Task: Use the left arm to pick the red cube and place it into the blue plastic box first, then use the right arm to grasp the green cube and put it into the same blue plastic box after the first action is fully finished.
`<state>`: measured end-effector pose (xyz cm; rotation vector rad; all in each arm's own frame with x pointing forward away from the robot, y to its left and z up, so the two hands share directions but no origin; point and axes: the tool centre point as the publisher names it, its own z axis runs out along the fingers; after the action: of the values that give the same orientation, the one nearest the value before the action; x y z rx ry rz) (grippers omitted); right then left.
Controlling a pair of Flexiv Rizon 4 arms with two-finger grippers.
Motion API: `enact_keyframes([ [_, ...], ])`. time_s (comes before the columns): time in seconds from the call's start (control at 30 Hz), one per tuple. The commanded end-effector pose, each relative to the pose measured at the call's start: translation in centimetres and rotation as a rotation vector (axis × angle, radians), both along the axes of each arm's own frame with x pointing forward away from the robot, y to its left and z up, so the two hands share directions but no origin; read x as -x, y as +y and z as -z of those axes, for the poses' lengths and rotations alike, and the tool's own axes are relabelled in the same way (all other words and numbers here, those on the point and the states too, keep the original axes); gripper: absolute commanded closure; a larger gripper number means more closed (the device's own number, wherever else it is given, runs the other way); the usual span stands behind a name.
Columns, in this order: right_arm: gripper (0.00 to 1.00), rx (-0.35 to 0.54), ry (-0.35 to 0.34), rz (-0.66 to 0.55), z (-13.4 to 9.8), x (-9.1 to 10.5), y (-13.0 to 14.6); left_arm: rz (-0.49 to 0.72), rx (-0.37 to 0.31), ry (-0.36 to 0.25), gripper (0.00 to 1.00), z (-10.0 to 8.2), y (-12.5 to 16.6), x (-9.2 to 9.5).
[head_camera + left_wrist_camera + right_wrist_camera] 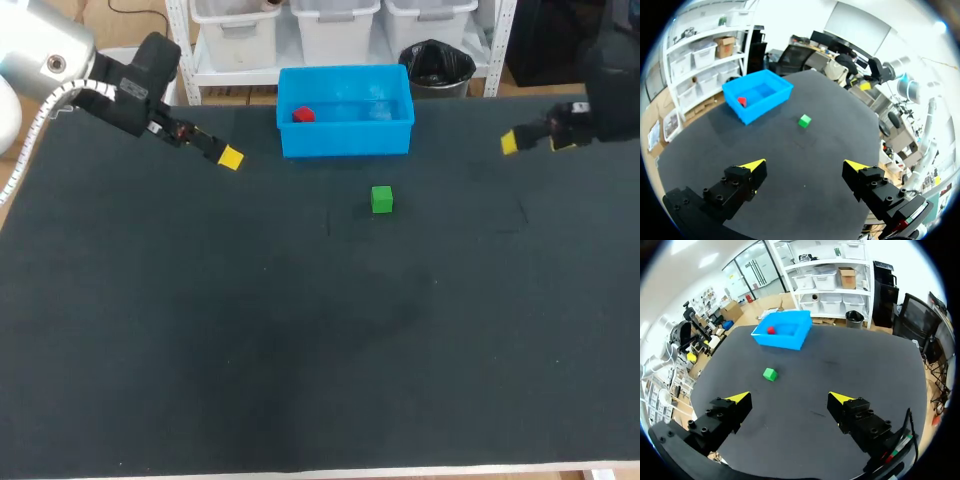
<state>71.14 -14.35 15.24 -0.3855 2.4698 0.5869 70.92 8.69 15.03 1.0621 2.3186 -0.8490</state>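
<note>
Tabletop (300,360) stretched black nearest the camera; past its middle sat the green cube (381,199). Farther back, the left gripper (805,164) and right gripper (789,397) hung wide open, holding nothing, well apart at either side. Farthest stood the blue plastic box (345,140), with the red cube (303,115) inside its left end.

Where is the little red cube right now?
In the head view, the red cube sits inside the blue plastic box, at its left end; the green cube lies outside, in front of the box.
</note>
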Motion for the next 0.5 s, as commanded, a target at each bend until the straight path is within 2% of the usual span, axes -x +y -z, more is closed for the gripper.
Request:
enact_keyframes([
  [0.03,0.0,0.047,0.01,0.037,0.1,-1.6,2.8,0.002,0.005,-0.003,0.0,0.1,0.1,0.0],
  [0.5,0.0,0.212,0.115,0.143,0.3,-4.0,7.9,0.002,0.005,-0.003,0.0,0.1,0.1,0.0],
])
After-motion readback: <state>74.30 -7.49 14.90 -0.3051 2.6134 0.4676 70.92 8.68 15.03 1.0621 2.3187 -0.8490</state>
